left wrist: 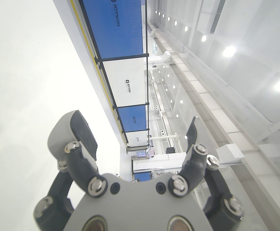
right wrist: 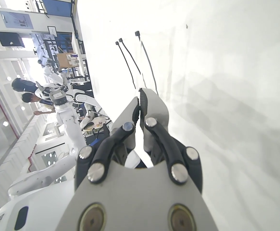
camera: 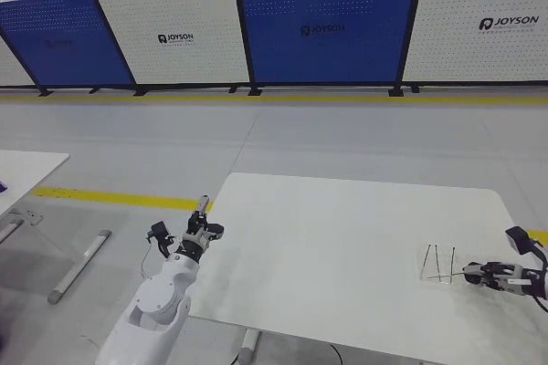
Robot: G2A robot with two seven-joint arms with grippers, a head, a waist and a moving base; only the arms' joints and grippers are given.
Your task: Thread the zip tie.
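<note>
Four black ties sit near the right edge of the white worktop [camera: 347, 255]. One zip tie [camera: 446, 274] runs crosswise from the tips of the right pincer [camera: 468, 273], whose fingers are pressed together on its tail (the exact pinch point is hard to make out). Three other ties lie flat just beside it. The left pincer [left wrist: 136, 121] hangs at the worktop's left edge, spread wide and holding nothing, well apart from the ties.
</note>
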